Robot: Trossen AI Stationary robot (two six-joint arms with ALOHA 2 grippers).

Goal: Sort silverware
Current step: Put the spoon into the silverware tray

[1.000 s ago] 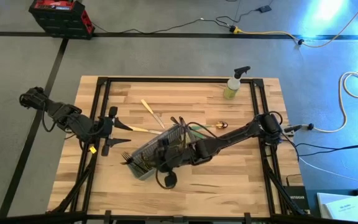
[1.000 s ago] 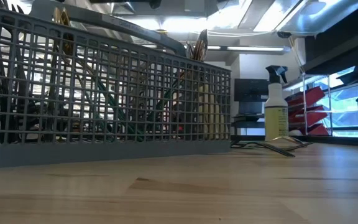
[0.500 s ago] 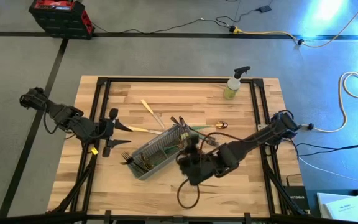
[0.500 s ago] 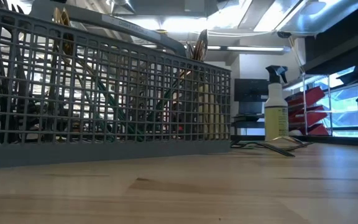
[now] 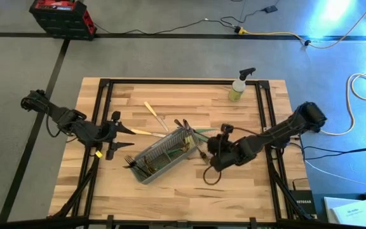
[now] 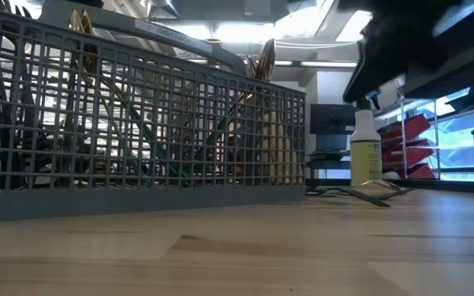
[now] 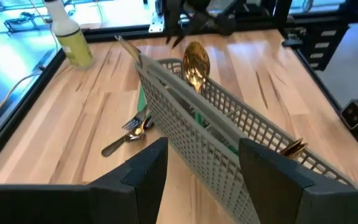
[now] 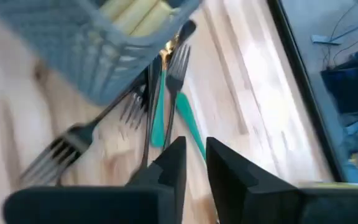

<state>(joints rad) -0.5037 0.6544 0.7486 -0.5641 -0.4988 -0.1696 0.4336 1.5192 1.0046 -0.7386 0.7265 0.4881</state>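
The grey wire-mesh caddy (image 5: 161,156) stands mid-table with silverware upright in it, among it a gold spoon head (image 7: 196,62) and cream handles (image 8: 135,9). Beside its right end, dark forks (image 8: 135,106) and green-handled pieces (image 8: 185,121) lie flat on the wood. A cream-handled piece (image 5: 152,113) and a gold spoon head (image 5: 226,128) lie farther back. My right gripper (image 8: 194,146) hovers above the loose forks, shut, with nothing between its fingers. My left gripper (image 7: 197,162) waits open left of the caddy (image 7: 229,130), off the table.
A yellow-green spray bottle (image 5: 239,86) stands at the far right corner. Black frame rails (image 5: 265,114) run along the table's left and right sides. Bare wood lies near the front edge (image 5: 170,200). In the low view my right arm (image 6: 410,41) shows dark at the top right.
My right gripper has drawn back from over the caddy's near side toward the table's right edge and a little toward the far edge, turning and tipping as it went. It now hangs over the loose forks. The caddy has stayed put.
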